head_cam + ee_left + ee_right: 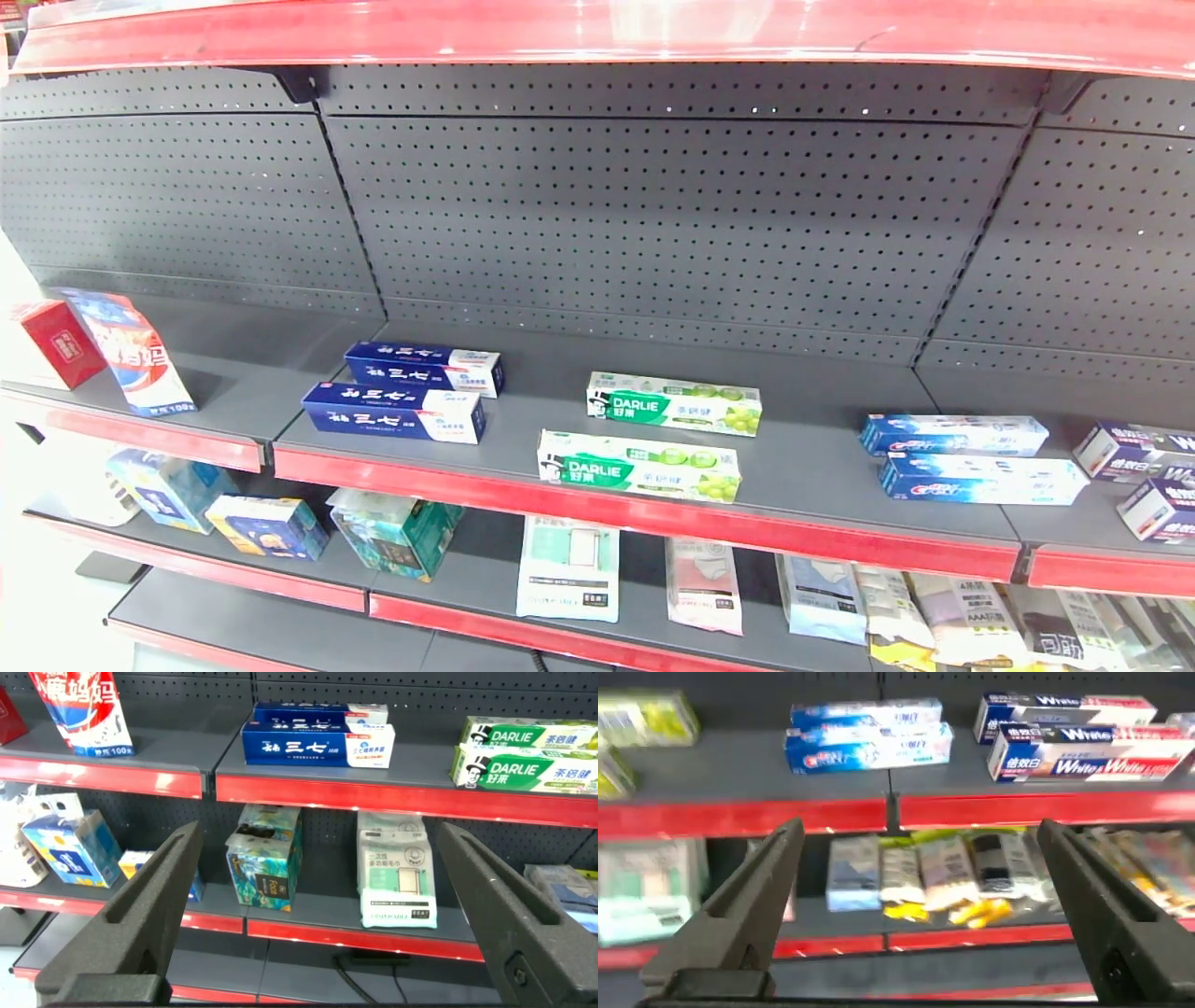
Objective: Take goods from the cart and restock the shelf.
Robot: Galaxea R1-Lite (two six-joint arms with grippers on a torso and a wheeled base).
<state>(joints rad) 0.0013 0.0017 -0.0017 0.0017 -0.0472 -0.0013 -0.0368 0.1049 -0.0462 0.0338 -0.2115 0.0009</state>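
Observation:
The grey shelf with a red front edge carries toothpaste boxes in pairs: two dark blue ones, two green ones and two light blue ones. My left gripper is open and holds nothing. It hangs in front of the shelving, facing the dark blue boxes and a teal box one level lower. My right gripper is open and empty too, facing the light blue boxes and the white boxes.
A red box and a red-and-blue pouch stand at the shelf's far left. White toothpaste boxes lie at the far right. The lower shelf holds boxes and flat packets. Bare shelf lies behind the toothpaste rows.

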